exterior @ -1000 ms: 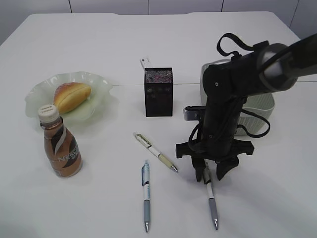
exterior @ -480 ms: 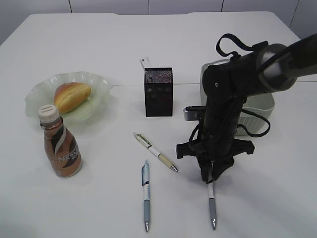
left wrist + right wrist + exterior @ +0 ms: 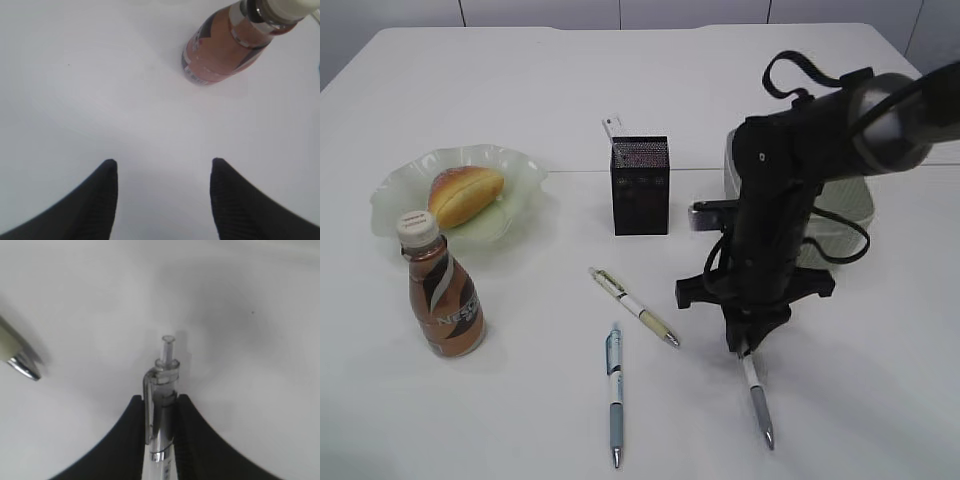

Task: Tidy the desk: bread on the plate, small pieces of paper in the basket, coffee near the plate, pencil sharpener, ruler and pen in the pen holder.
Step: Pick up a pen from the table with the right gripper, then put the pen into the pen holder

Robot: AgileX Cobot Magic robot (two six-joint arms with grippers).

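Lifting the grey pen, right hand now clamped

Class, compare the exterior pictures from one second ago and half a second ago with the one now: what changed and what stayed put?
The right end effector, open over the grey-tipped white pen a second ago, closed on its upper end and has begun lifting it; the pen now tilts, tip swung rightward. The other two pens, brown coffee bottle, black mesh pen holder and bread on the green glass plate stayed put.
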